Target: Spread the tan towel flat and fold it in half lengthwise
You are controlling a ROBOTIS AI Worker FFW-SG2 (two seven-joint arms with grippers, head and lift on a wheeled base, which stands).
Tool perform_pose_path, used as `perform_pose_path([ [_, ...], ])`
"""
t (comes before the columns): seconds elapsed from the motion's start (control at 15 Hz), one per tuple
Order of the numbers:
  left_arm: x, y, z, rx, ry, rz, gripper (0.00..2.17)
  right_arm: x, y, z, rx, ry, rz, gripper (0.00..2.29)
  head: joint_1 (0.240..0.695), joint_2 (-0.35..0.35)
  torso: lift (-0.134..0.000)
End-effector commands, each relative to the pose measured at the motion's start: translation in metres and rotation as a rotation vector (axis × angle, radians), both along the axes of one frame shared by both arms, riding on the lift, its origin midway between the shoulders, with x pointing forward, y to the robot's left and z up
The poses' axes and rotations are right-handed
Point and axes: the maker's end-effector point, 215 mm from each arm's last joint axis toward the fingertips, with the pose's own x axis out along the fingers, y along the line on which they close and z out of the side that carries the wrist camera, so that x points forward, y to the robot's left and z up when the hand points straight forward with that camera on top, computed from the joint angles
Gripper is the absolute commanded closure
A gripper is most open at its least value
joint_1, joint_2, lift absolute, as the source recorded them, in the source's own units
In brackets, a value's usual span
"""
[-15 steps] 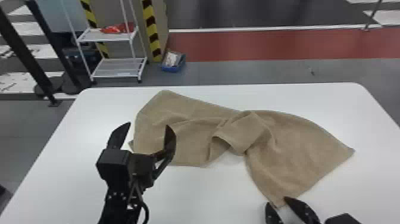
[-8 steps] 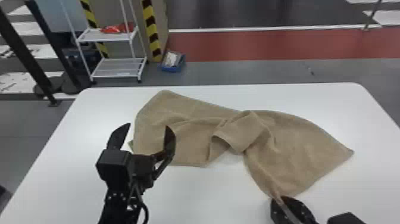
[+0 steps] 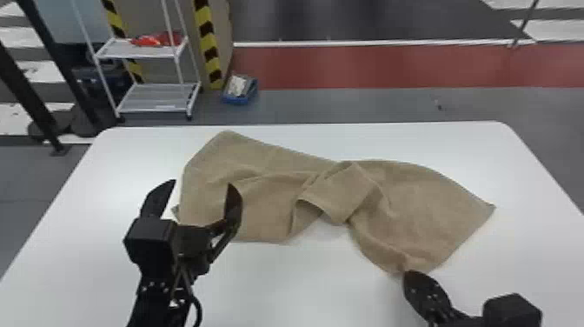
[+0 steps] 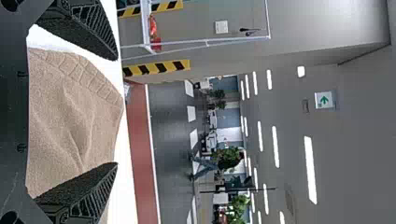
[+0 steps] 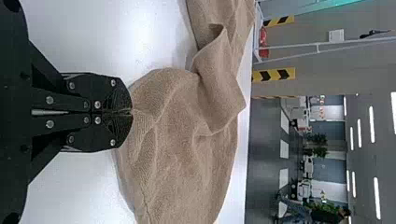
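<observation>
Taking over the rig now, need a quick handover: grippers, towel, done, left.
Left gripper: open, holding nothing, by the towel's left part.
Right gripper: shut on the near edge of the towel's right part.
Towel: on the table, stretched left to right, bunched in the middle with a flap turned over.
Done: right grip on the towel.
To do: open out the middle, spread it flat, then fold in half lengthwise.

Beyond a white, round-cornered table (image 3: 108, 174), a white metal rack (image 3: 158, 96) is holding a bright red item (image 3: 147, 41) while a small blue box (image 3: 235, 100) is sitting nearby on the grey floor (image 3: 347, 106), close to a wide red strip (image 3: 369, 65).
</observation>
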Motion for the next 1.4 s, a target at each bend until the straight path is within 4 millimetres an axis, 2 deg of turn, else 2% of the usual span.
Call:
perform_pose_path([
  [0.0, 0.001, 0.001, 0.001, 0.001, -0.003, 0.001, 0.08, 0.002, -0.003, -0.001, -0.005, 0.004, -0.004, 1.35, 0.695, 0.028, -0.128],
  [0.13, 0.003, 0.0, 0.003, 0.001, -0.006, 0.0, 0.08, 0.006, -0.013, 0.002, -0.014, -0.007, -0.019, 1.35, 0.695, 0.025, -0.128],
  [0.2, 0.003, 0.0, 0.003, 0.002, -0.006, 0.0, 0.08, 0.01, -0.026, 0.006, -0.018, -0.014, -0.041, 1.35, 0.695, 0.023, -0.128],
  [0.4, 0.003, 0.001, 0.004, 0.003, -0.008, 0.001, 0.08, 0.026, -0.082, 0.012, -0.04, -0.028, -0.131, 1.35, 0.695, -0.016, -0.128],
  [0.6, 0.002, 0.001, 0.003, 0.002, -0.006, 0.002, 0.08, 0.033, -0.148, -0.002, -0.068, 0.008, -0.242, 1.35, 0.695, -0.081, -0.128],
  [0.67, 0.002, 0.001, 0.003, 0.002, -0.006, 0.002, 0.08, 0.034, -0.165, -0.005, -0.081, 0.014, -0.269, 1.35, 0.695, -0.123, -0.128],
  [1.0, 0.002, 0.0, 0.003, 0.002, -0.005, 0.002, 0.08, 0.034, -0.237, -0.012, -0.1, 0.016, -0.401, 1.35, 0.695, -0.218, -0.128],
  [1.13, 0.002, 0.0, 0.002, 0.003, -0.003, 0.003, 0.08, 0.043, -0.256, -0.012, -0.101, 0.008, -0.436, 1.35, 0.695, -0.264, -0.128],
  [1.33, 0.001, 0.0, 0.001, 0.006, -0.001, 0.003, 0.08, 0.059, -0.264, -0.014, -0.1, -0.01, -0.451, 1.25, 0.695, -0.294, -0.128],
])
